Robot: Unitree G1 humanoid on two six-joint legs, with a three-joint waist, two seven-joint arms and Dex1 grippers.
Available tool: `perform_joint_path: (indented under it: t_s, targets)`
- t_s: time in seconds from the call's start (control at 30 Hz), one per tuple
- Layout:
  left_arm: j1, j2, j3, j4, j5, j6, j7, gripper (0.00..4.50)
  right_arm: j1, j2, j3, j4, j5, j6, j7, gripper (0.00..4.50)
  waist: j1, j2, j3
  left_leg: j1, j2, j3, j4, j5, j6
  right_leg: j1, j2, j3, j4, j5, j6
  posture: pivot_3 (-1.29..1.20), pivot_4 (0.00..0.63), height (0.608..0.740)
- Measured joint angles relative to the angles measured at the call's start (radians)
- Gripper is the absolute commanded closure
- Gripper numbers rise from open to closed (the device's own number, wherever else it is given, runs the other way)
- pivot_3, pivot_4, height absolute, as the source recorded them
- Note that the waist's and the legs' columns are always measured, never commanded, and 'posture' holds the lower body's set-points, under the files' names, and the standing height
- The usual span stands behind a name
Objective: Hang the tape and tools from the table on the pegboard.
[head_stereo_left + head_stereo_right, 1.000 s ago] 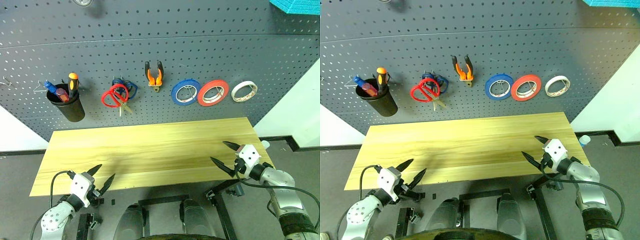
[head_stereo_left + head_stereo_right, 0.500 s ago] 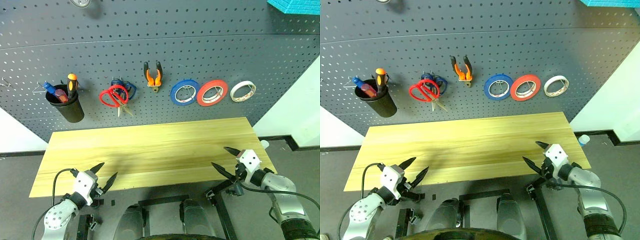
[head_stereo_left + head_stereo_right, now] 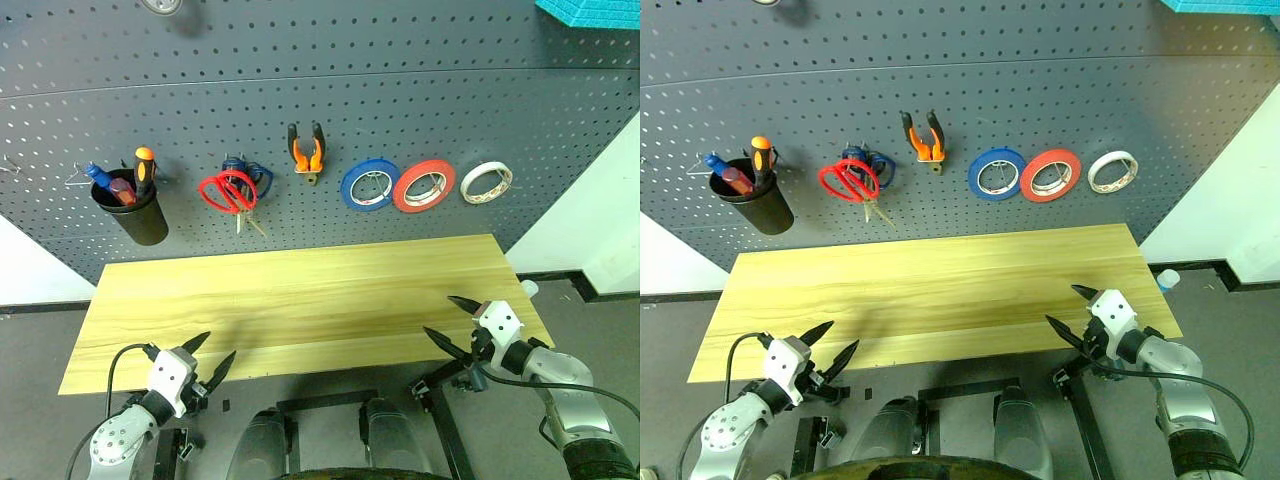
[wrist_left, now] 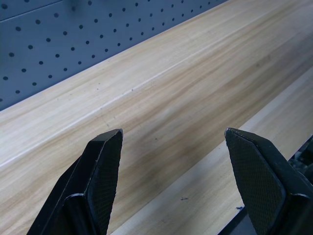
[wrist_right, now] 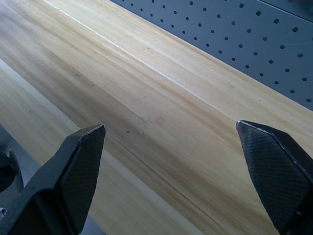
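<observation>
The counter is a long slab of pale, grained wood. Above its far edge rises the dark grey pegboard, drilled in a regular grid. On it hang, from left to right, a black cup holding screwdrivers, red scissors over a blue pair, orange-handled pliers, a blue roll, a red roll and the small whitish tape. The left hand hovers open at the near left edge, the right hand open near the near right corner. The wrist views show the fingers' cross-hatched pads.
</observation>
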Motion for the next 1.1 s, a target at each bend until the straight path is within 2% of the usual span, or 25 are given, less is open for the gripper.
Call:
perform_joint_path:
  t_s: [0.37,1.1]
  targets:
    - [-0.031,0.007,-0.016,0.081,0.001,-0.044,-0.006,1.03,-0.014,0.002,0.0,0.044,-0.002,-0.018,-0.003,0.0,0.0,0.0,0.0,0.0,0.0,0.0,0.0,0.0,0.0,0.0,0.0,0.0,0.0,0.0,0.0,-0.08,0.093,0.73]
    - [-0.019,0.008,-0.034,0.062,0.003,-0.056,0.021,1.03,-0.057,0.016,0.006,0.181,-0.011,-0.097,0.026,0.0,0.001,0.0,0.0,-0.001,0.0,0.0,-0.001,0.0,0.0,0.0,0.0,0.0,-0.001,0.0,0.0,-0.07,0.105,0.73]
